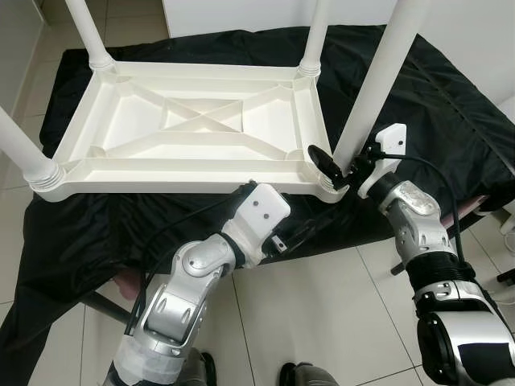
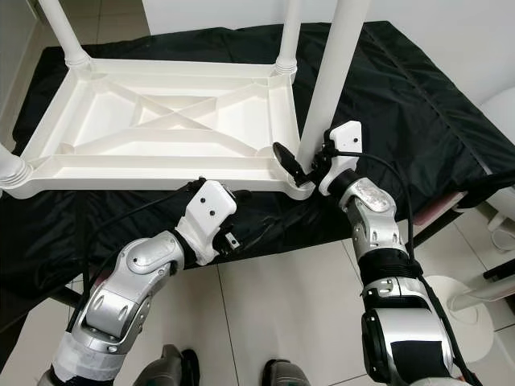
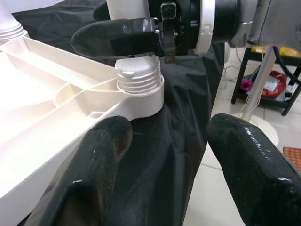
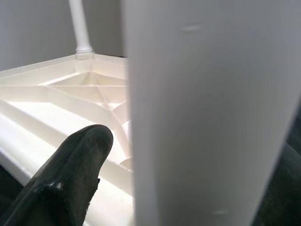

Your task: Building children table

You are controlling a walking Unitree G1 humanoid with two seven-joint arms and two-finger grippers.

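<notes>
A white children's table lies upside down on a black cloth. Three white legs stand screwed in at its far left, far right and near left corners. My right gripper is open around the fourth leg near its lower end. That leg stands slightly tilted over the threaded socket at the near right corner. My left gripper is open and holds nothing. It hovers low over the cloth by the table's near edge, pointing at that socket.
The black cloth covers the low surface and hangs over its front edge. Pale tile floor lies in front, with my feet at the bottom. A white round stand base and a rack with a red object are on the right.
</notes>
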